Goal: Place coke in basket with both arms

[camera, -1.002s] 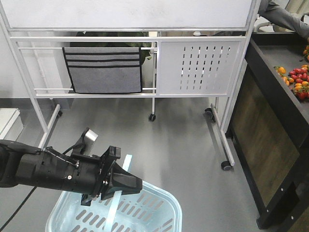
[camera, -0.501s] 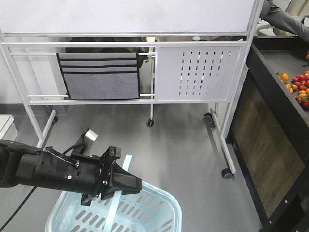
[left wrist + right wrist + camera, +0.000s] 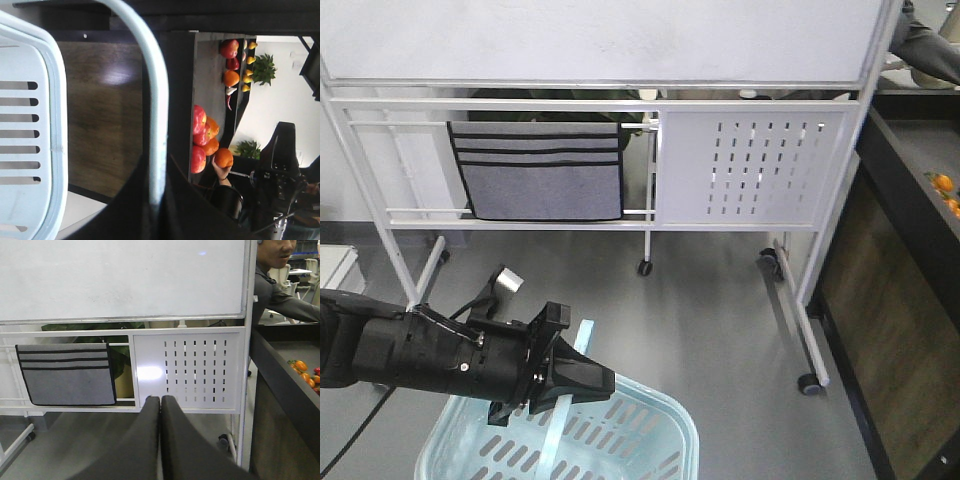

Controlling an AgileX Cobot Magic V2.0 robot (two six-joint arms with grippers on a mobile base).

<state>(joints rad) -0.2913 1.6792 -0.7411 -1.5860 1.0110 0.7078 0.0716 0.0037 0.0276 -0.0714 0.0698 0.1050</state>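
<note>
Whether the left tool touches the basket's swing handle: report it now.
Touching. In the left wrist view the basket handle runs straight into the closed left tool, with no gap showing on either side.

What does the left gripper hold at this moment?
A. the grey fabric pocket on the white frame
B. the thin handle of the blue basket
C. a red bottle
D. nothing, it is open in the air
B: in the front view the left gripper is shut on the handle of the basket, and the left wrist view shows the handle running into its jaws.
</note>
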